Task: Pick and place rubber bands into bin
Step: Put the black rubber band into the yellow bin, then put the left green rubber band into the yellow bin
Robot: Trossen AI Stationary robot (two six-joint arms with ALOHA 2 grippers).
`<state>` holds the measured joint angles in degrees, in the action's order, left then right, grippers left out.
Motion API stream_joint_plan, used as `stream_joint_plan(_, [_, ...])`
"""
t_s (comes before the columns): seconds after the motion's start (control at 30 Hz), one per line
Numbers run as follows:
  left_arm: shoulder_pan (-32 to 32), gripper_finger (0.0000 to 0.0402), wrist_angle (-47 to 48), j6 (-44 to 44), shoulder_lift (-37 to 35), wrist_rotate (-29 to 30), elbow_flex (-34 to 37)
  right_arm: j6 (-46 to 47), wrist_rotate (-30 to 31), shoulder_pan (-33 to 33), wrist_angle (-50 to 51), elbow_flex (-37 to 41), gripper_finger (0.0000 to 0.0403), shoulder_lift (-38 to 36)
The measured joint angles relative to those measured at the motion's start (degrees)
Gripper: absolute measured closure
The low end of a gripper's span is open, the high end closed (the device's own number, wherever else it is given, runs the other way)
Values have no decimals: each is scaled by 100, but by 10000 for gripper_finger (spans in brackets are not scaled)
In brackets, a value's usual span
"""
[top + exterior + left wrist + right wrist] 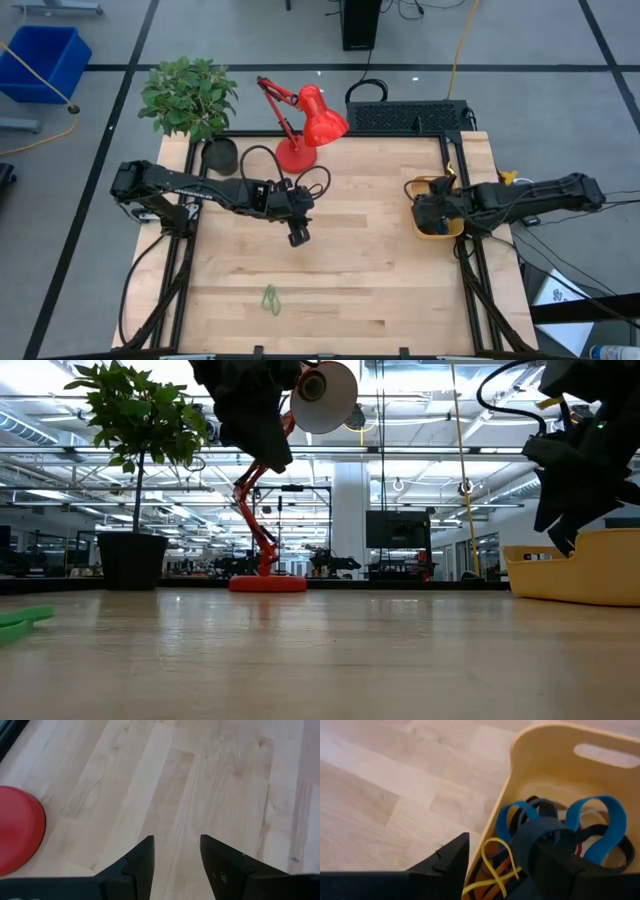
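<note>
The yellow-orange bin (pixel 452 232) stands at the table's right edge and holds several rubber bands (pixel 594 822), blue, black, yellow and red. My right gripper (pixel 501 842) is open just above the bin's left rim (pixel 496 815), one finger outside the wall and one over the inside. It also shows in the low view (pixel 562 525). One green rubber band (pixel 270 298) lies flat on the wood near the front edge, and shows in the low view (pixel 22 621). My left gripper (pixel 298 236) is open and empty, well above the table's middle (pixel 176 837). My right gripper: a dark blue band (pixel 536 836) lies close against the finger that is over the bin's inside (pixel 555 870). I cannot tell whether the finger touches it. The band's far part rests on the other bands in the bin.
A red desk lamp (pixel 305 125) stands at the table's far side, its base (pixel 17 835) close to my left gripper. A black plant pot (pixel 220 155) with a leafy plant (pixel 188 95) is at the far left corner. A blue crate (pixel 40 60) sits on the floor.
</note>
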<state>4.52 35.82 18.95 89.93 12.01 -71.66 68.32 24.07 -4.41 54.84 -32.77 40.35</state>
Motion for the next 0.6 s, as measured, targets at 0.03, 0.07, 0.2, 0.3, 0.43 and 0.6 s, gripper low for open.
stream_joint_plan(0.03, [0, 236, 0, 63, 0, 0, 0, 2, -1, 17, -15, -2, 212, -36])
stream_joint_plan(0.07, [0, 236, 0, 121, 0, -2, 0, 2, -3, 43, -17, -4, 210, -66])
stream_joint_plan(0.2, [10, 236, 10, 154, 0, -4, 0, -1, 15, 158, 1, -4, 209, -146])
stream_joint_plan(0.3, [30, 236, 12, 153, 0, -59, 0, -12, 167, 235, -7, -7, 213, -155])
stream_joint_plan(0.43, [82, 236, 50, 153, 0, -275, 0, -105, 302, 302, -21, -7, 215, -157])
stream_joint_plan(0.6, [237, 236, 503, 27, 0, -856, 0, -342, 307, 332, -282, -9, 211, -159])
